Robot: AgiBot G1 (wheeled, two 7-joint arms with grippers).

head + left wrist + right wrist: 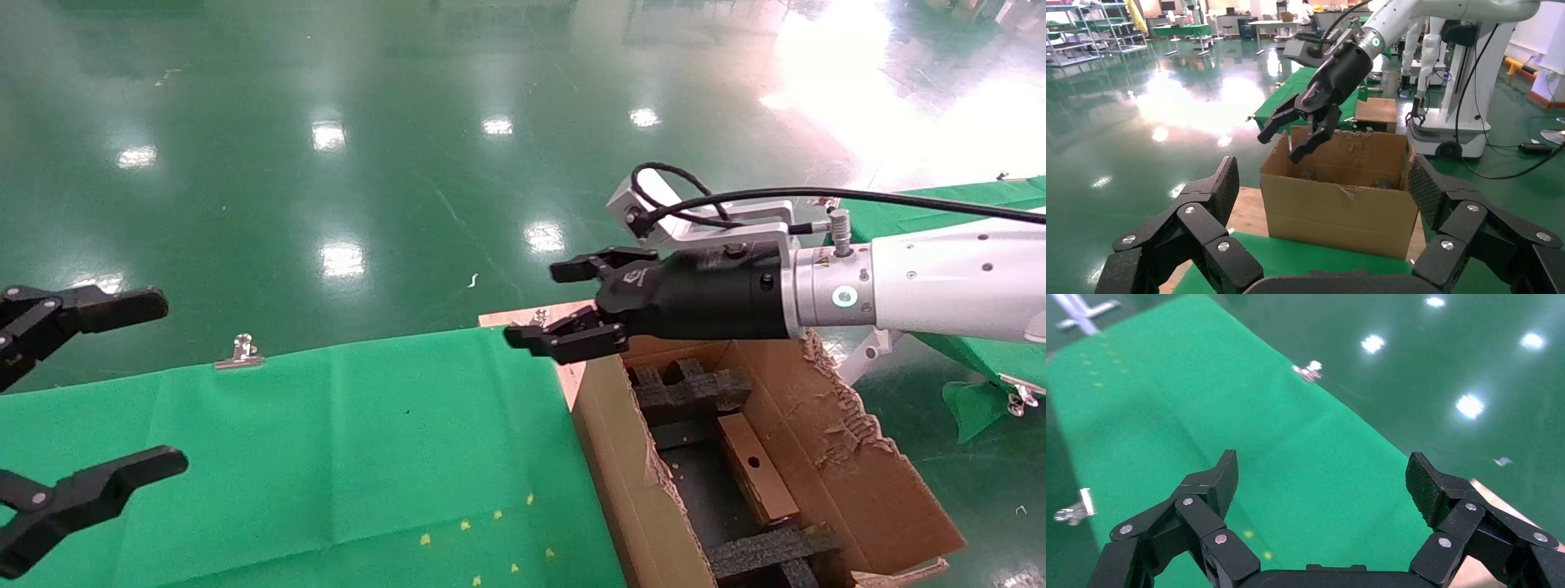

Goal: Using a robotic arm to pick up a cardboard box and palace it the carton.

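Down inside the carton (858, 482), the cardboard box (756, 478), below and behind the right claw (564, 306), spread and empty.

Below my wide-open right pincer (556, 310), black foam inserts (690, 388) and ragged flaps crowd the large brown carton (621, 482); the green-clothed bench (327, 457) ahead lies free.
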